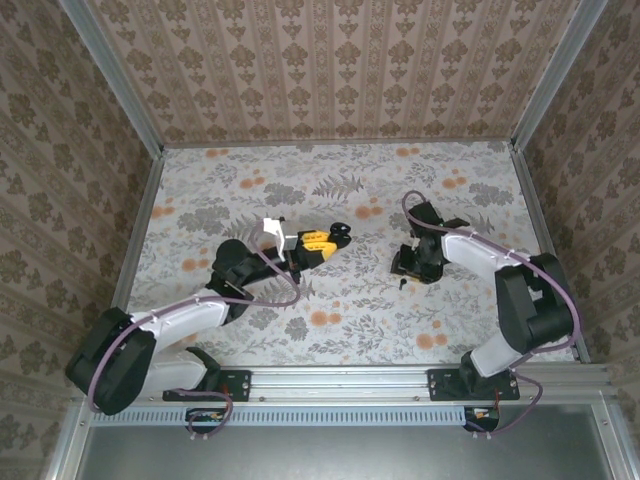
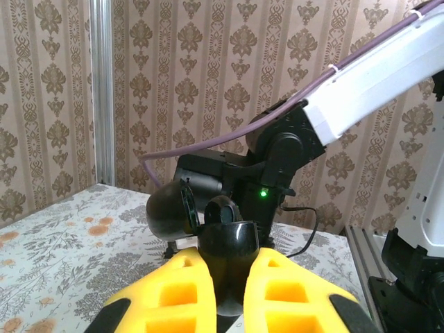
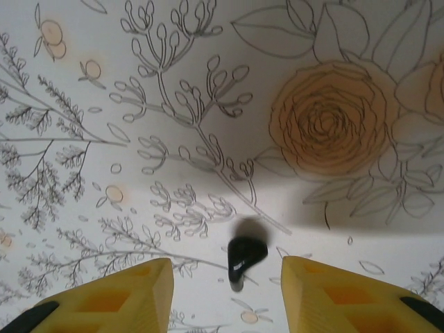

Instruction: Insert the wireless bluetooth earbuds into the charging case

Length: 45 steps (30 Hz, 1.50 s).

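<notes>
1. The left claw (image 2: 229,267) is clamping the charging case (image 2: 229,239), a glossy black shell, tight between its yellow fingers (image 2: 184,284).
2. The case is sitting upright in that grip, its lid (image 2: 220,211) standing open just above the fingertips.
3. The right claw (image 3: 225,270) is pointing down at the bench (image 3: 139,104) with its jaws standing apart.
4. One earbud (image 3: 244,255) is lying on the bench in the gap between the right claw's fingers. It is a little nearer the right-hand one in the wrist view and is touching neither.
</notes>
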Each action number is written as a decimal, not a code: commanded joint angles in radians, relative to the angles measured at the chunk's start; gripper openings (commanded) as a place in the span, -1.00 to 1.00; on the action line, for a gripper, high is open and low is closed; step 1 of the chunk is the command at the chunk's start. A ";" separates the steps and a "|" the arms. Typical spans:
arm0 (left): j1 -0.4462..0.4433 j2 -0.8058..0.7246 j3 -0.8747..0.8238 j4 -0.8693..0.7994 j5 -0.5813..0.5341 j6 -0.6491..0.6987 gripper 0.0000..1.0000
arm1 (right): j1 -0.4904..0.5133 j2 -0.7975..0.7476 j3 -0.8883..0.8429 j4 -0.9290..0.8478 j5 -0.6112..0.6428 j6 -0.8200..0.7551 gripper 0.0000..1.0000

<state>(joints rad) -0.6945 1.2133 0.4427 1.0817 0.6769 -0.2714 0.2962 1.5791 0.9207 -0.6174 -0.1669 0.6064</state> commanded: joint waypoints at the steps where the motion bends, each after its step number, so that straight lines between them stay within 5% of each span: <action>1: -0.008 -0.028 -0.016 0.000 -0.005 0.032 -1.00 | 0.018 0.033 0.042 -0.024 0.051 -0.002 -0.10; 15: -0.012 -0.016 -0.015 0.005 -0.006 0.033 -1.00 | 0.066 0.096 0.083 -0.079 0.116 -0.005 -0.09; 23: -0.051 0.135 0.015 0.207 -0.016 -0.034 -1.00 | 0.080 0.108 0.062 -0.079 0.116 0.004 -0.09; 45: -0.095 0.172 0.034 0.201 -0.028 -0.009 -1.00 | 0.120 0.138 0.047 -0.084 0.120 0.015 -0.24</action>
<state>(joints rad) -0.7799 1.3968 0.4664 1.2331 0.6537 -0.2794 0.4046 1.6978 0.9791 -0.6666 -0.0544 0.6071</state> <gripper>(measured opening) 0.094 0.387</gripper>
